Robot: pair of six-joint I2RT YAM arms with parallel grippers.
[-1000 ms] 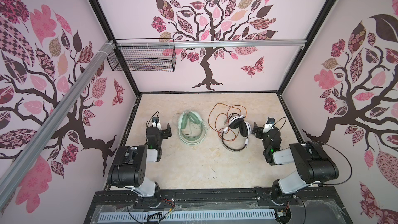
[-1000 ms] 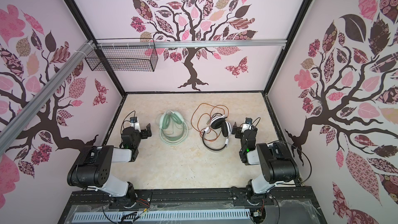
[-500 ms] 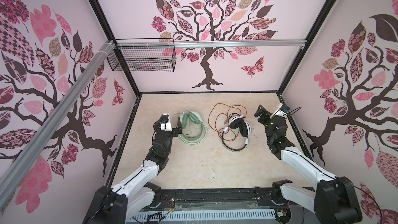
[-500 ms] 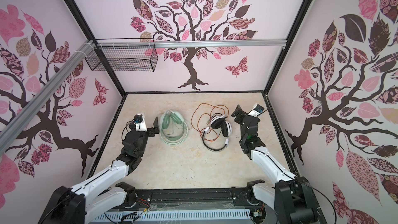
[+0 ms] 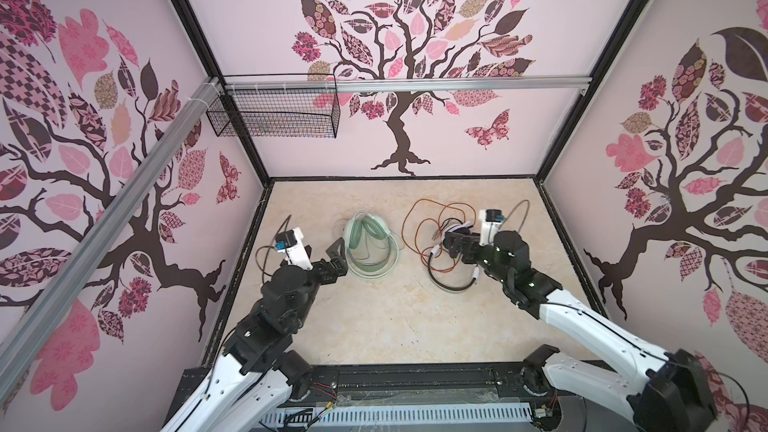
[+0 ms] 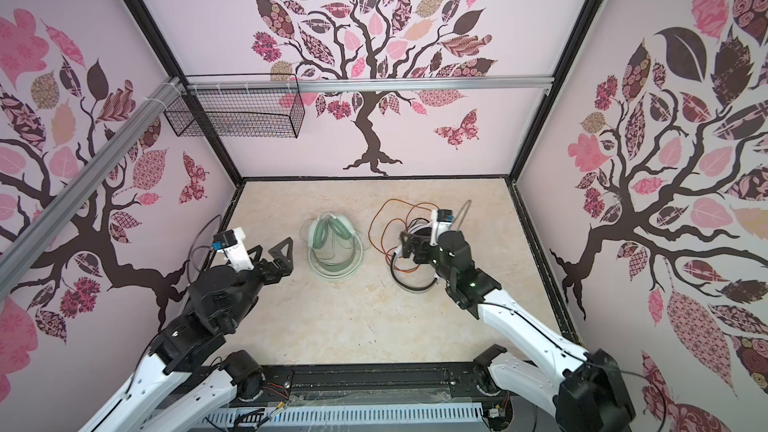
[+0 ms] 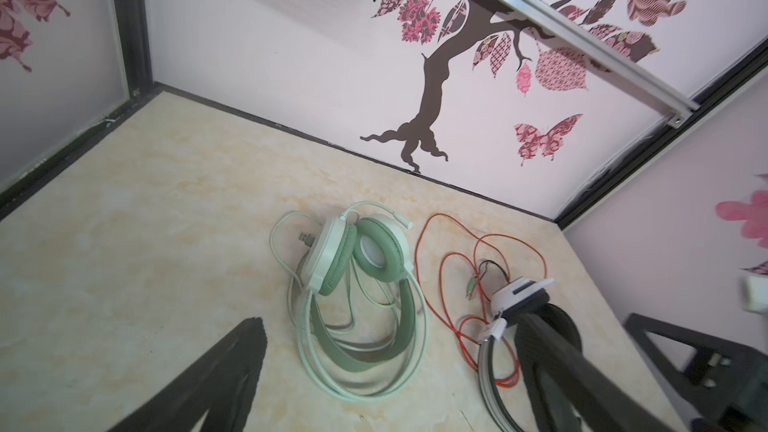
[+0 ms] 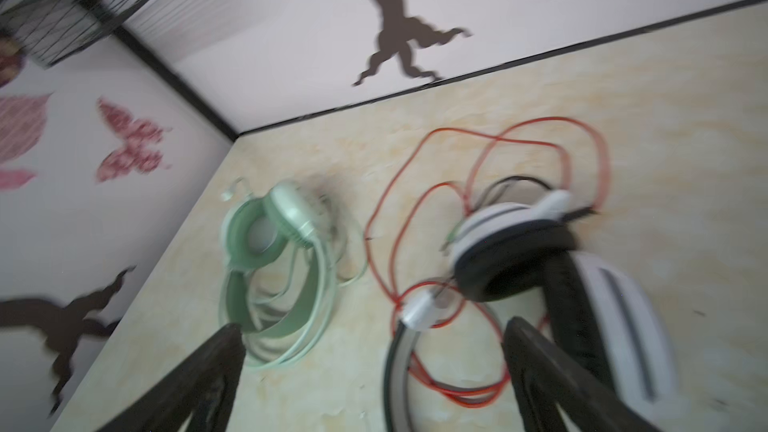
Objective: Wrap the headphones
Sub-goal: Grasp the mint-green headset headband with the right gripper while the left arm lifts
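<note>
Reading this as the reach before the first grab: nothing is wrapped yet, and both pairs lie flat on the bench (image 5: 374,326) with their cords loose.

Jaws of the left gripper (image 5: 337,259) are wide and empty, high above the bench and still well away from the mint-green headphones (image 5: 368,243). In the left wrist view that pair sits dead ahead, framed between the two jaws and apart from both. Its pale cord (image 7: 303,342) is already in rough loops around the band, with the USB plug (image 7: 305,238) out past the cups, on the far side from the jaws.

Jaws of the right gripper (image 5: 453,245) are also wide and empty, over the white headphones (image 8: 507,238). The black-padded cup is just ahead between the jaws, and the headband runs back beneath them. The right wrist view is smeared, so I can't tell if one jaw brushes the band. The orange-red cord (image 8: 498,147) sprawls in open loops beyond and beside the cup, and runs back by the headband, in view between the jaws.

How I'd do it:
- Take one pair at a time. The white one is the messier job.
- Pin the cup or band with one set of jaws. Pinch the cord with the other near where it leaves the cup, not mid-loop, and wind from there so the slack feeds in order.
- Close on the cord alone. Catching band and cord together would drag the whole set.
- Keep tension light. The cord is thin and likely to slip from a flat pinch, and the loops cross, so a hard pull would probably knot them.
- The mint pair likely needs only a tidy and the plug tucked in.
</note>
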